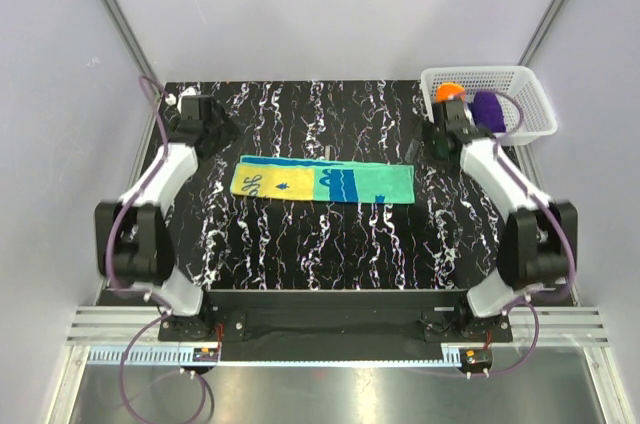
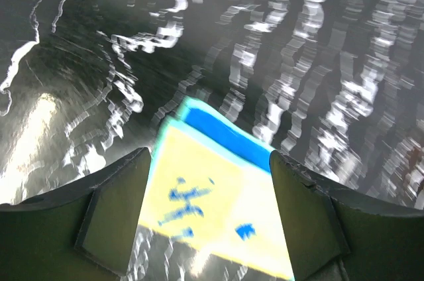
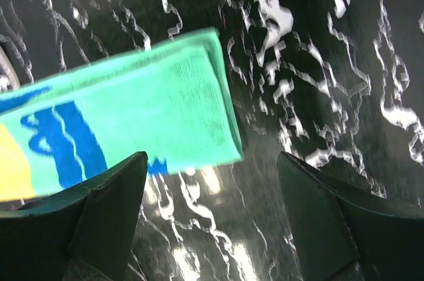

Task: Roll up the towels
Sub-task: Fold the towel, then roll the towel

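Towel (image 1: 322, 181) between left hand (image 2: 209, 154), right hand (image 3: 212, 155)

- Table (image 1: 300, 244): black top, white marble-like veining, glossy.
- Basket (image 1: 478, 71): white plastic lattice, at the table's far right corner.
- Purple item (image 1: 488, 109): inside that basket; kind unclear.
- Metal rails (image 1: 110, 325): along the table's near edge.

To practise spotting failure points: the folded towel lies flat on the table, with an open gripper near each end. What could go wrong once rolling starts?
1. The towel is a folded strip; the right gripper may pinch only its top layer, opening the fold.
2. The table looks glossy, so the strip might slide instead of rolling.
3. The right gripper sits close to the basket and could nudge it.
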Tool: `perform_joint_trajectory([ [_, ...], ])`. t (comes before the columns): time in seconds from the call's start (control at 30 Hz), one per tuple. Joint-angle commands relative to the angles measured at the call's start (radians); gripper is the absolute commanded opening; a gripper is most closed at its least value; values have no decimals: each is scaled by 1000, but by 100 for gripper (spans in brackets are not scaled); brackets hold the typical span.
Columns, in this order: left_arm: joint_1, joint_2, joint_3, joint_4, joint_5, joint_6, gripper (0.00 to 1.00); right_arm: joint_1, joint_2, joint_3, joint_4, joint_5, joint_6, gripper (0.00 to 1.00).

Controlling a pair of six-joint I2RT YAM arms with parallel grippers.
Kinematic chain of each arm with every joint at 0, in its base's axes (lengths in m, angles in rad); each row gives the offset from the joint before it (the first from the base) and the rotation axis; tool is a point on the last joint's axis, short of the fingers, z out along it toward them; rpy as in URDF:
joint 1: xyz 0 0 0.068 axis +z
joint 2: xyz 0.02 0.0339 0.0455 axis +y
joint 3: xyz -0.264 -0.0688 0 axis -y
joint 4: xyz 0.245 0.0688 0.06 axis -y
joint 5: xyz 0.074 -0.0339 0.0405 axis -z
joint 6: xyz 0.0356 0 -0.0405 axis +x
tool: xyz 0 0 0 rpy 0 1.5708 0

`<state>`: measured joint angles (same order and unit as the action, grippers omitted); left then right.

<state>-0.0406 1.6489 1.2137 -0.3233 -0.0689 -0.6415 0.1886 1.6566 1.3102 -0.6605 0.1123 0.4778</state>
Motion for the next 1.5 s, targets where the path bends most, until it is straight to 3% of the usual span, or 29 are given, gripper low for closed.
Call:
perform_joint_trajectory([
  [0.0, -80, -178, -72, 13, -85, 42, 78, -6, -144, -202, 62, -20, 42, 86],
  [0.1, -169, -245, -173, 62, -62, 34, 77, -6, -182, -326, 166, -109, 79, 84],
  [0.3, -343, -232, -278, 130, -49, 2, 76, -6, -90, -371, 249, -250, 90, 74],
  [0.53, -487, -181, -301, 156, -74, -23, 75, -6, -18, -396, 334, -264, 128, 64],
  [0.87, -611, -121, -250, 193, -108, -37, 74, -6, 26, -417, 354, -183, 150, 52],
  [1.17, -650, -58, -240, 300, -43, -52, 74, -6, -7, -419, 315, -71, 142, 50],
  [1.47, -690, 12, -221, 368, -17, -56, 73, -6, 9, -398, 321, -60, 117, 26],
])
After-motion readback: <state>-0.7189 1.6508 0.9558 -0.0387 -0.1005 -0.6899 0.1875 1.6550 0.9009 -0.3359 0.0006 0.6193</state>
